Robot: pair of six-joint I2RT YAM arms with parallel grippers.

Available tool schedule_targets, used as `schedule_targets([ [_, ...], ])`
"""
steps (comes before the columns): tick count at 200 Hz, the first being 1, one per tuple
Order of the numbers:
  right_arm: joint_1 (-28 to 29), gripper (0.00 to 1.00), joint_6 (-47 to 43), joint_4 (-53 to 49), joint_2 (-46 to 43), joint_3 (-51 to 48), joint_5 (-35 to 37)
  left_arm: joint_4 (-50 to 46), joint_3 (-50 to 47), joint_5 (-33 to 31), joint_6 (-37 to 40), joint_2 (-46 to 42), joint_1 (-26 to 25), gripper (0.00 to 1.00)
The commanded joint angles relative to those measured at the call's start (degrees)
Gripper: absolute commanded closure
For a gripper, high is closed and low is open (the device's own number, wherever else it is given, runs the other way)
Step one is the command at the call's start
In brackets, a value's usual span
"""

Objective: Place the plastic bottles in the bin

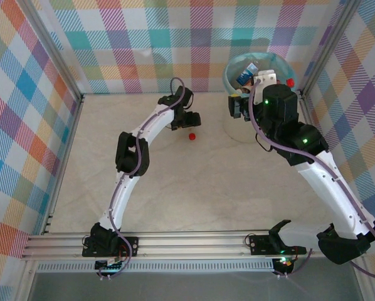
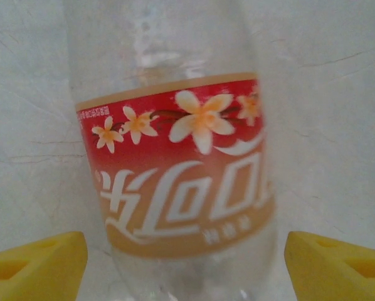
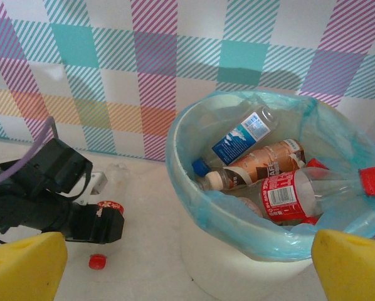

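pale table inside plaid walls. my left gripper is spread wide, straddling a clear crushed plastic bottle with a red-and-orange flowered label, with a sliver of gap each side. its long axis runs straight away from the wrist, so the jaws cross it squarely. the round white bin with the teal bag sits off to the right, just below my right gripper, which is wide and empty.

Teal-lined white bin holds several bottles; one red-labelled clear bottle sits outside.
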Motion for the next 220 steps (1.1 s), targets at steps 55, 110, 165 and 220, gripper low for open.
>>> schedule_targets([
  [55, 0.0, 0.0, -1.2, 1.6, -0.6, 0.5, -0.5, -2.8, 2.3, -0.2, 1.9, -0.5, 1.6, 0.48],
  [110, 0.0, 0.0, -0.3, 2.8, -1.1, 0.5, -1.4, -1.0, -5.7, -2.7, 7.4, -13.2, 2.1, 0.57],
  [165, 0.0, 0.01, 8.7, 2.8, -1.0, 1.8, -8.8, 13.1, -25.6, -2.1, 13.2, -38.8, 1.0, 0.57],
  [220, 0.0, 0.0, 18.5, 6.2, 6.2, 4.5, -31.8, 24.3, -43.2, 14.0, 23.5, -59.8, -6.2, 0.57],
])
